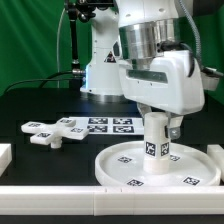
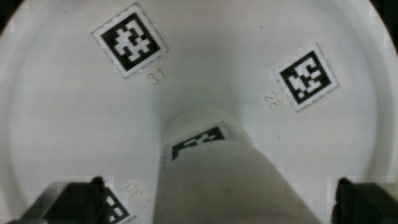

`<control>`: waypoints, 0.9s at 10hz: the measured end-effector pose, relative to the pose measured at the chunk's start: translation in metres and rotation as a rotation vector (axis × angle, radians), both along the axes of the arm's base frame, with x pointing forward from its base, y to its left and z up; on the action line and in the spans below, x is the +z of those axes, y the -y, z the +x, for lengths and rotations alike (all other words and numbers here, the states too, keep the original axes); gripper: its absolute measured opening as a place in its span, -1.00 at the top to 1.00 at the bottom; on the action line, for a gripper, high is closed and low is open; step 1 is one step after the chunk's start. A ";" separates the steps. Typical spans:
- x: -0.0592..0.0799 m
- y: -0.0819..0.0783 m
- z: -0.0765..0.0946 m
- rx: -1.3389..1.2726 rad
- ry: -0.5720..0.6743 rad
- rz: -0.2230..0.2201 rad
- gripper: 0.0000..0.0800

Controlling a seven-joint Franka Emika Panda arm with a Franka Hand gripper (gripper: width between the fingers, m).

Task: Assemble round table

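The round disc lies flat on the black table at the exterior view's front right. The short cylinder leg stands upright on its middle. My gripper hangs straight above the leg, its fingers down around the leg's top. In the wrist view the leg rises from the tagged disc between my two dark fingertips. Each fingertip stands clear of the leg's side, so my gripper is open. The cross base rests on its short peg on the table, at the exterior view's left of the disc.
The marker board lies behind the disc. White border rails run along the front, the left and the right. The arm's white base stands at the back.
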State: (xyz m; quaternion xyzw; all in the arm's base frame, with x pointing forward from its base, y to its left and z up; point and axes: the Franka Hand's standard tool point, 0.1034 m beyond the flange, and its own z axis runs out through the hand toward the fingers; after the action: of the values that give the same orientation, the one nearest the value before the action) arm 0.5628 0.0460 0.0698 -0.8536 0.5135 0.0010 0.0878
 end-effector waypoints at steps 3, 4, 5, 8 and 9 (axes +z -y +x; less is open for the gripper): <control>0.000 0.000 0.000 0.200 0.030 -0.017 -0.62; -0.001 0.000 0.000 0.290 0.044 -0.025 -0.62; 0.000 0.000 0.000 0.371 0.055 -0.033 -0.62; 0.004 -0.001 0.005 0.797 0.087 -0.087 -0.62; 0.005 -0.004 0.005 0.902 0.085 -0.089 -0.62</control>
State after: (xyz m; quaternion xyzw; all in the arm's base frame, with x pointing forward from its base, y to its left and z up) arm 0.5675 0.0499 0.0748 -0.9941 0.0861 -0.0178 0.0628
